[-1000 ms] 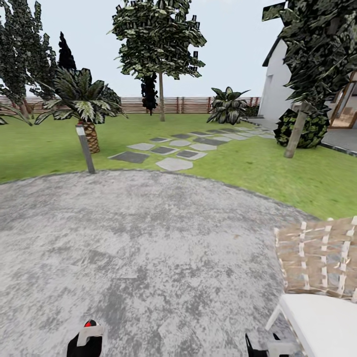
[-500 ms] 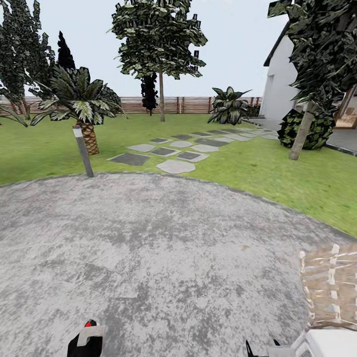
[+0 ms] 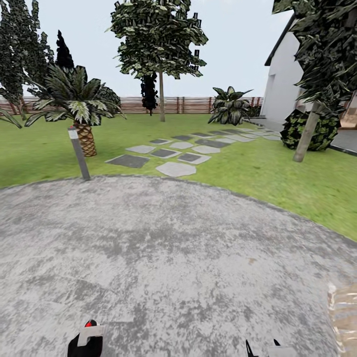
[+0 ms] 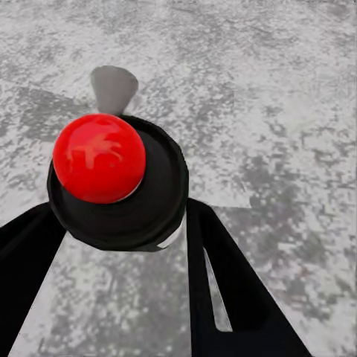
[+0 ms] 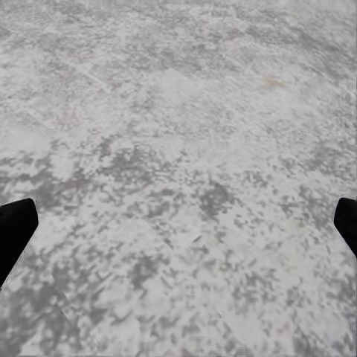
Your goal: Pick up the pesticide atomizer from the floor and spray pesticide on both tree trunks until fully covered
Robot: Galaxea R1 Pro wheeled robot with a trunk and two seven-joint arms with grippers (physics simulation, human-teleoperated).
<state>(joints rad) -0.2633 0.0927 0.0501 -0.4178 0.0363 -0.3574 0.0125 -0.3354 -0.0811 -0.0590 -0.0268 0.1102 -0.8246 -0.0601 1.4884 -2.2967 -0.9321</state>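
Note:
The pesticide atomizer (image 4: 111,178), with a red ball top, a black cap and a grey nozzle, sits between the black fingers (image 4: 223,282) of my left gripper (image 4: 123,230), which is shut on it. In the head view the left gripper (image 3: 87,341) is at the bottom edge, and the atomizer's red top (image 3: 89,324) peeks above it. My right gripper (image 5: 178,223) is open over bare grey paving. One tall tree with a beige-grey trunk (image 3: 161,99) stands far ahead by the fence. The other tree's trunk (image 3: 305,136) leans at the right.
I stand on a round grey paved patch (image 3: 163,248) ringed by lawn. A short palm (image 3: 84,134) and a lamp post (image 3: 79,154) stand at the left. Stepping slabs (image 3: 174,151) lead away. A white house wall (image 3: 282,84), a bush (image 3: 322,130) and a wicker chair corner (image 3: 344,317) are at the right.
The whole head view has shifted as the camera moved: the wicker chair and its white cushion have slid almost out at the lower right. Both grippers keep their places.

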